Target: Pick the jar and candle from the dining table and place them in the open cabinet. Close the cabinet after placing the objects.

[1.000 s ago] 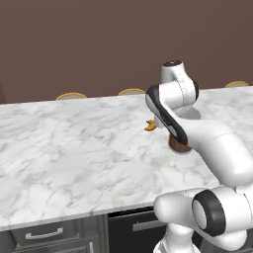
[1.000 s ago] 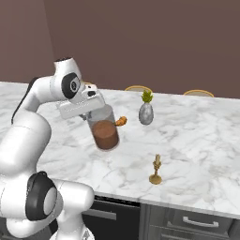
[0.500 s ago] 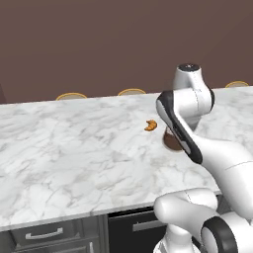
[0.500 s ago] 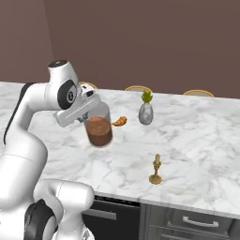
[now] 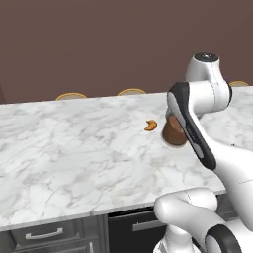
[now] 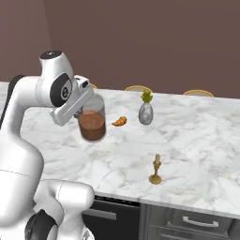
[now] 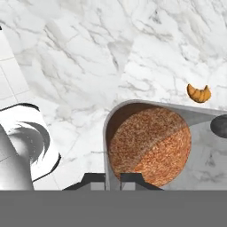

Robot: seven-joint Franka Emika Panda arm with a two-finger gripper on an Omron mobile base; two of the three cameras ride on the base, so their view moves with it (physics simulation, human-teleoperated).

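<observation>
jar (image 6: 92,124) | higher above dining table (image 6: 197,140) than before | pincer (image 7: 112,179) clamped on its rim

A: Where's the jar (image 6: 92,124)?
B: Held above the table (image 6: 197,140), its rim pinched in the claw (image 7: 113,178).
A: And the rest?
B: Croissant (image 6: 120,122) and vase (image 6: 146,112) lie toward the far edge; candle (image 6: 156,170) stands near the front edge.

There are no words, numbers, labels or signs to read anywhere here (not on any of the things), except a small printed mark on the robot's arm.
</observation>
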